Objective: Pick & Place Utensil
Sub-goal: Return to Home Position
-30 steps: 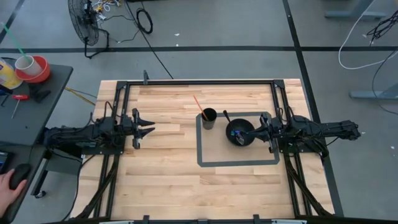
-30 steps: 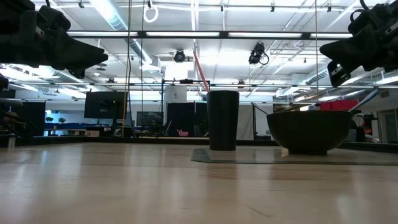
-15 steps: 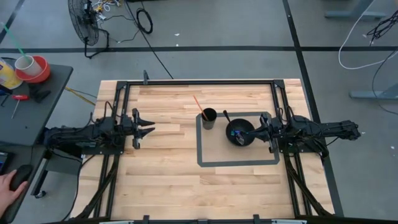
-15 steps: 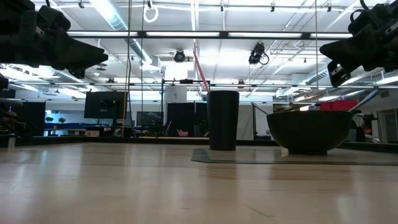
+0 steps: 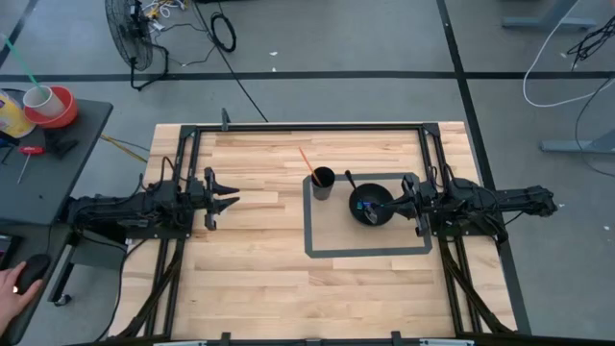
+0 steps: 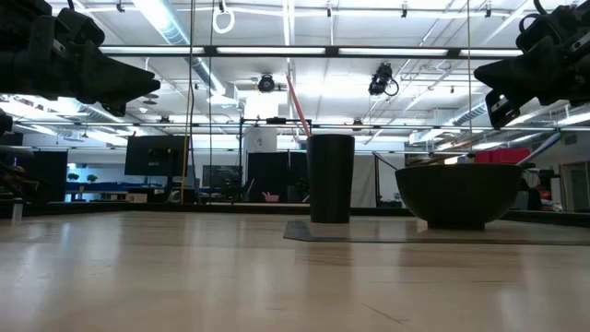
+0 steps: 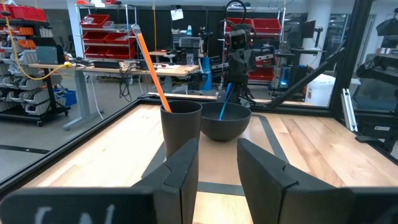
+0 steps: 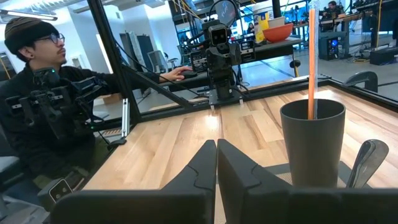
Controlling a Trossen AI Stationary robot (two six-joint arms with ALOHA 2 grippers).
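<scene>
A black cup stands on the dark taped rectangle with an orange utensil leaning in it. To its right sits a black bowl holding a blue utensil and a dark spoon whose handle rests on the rim. My right gripper hovers shut at the bowl's right rim, lifted above it. My left gripper waits open over the table's left half, pointing at the cup.
Black frame rails run along the table's left, right and far edges. Bare wood lies between my left gripper and the cup, and along the near side. A person sits beyond the table's left edge, beside a side table with a cup and red-orange bowl.
</scene>
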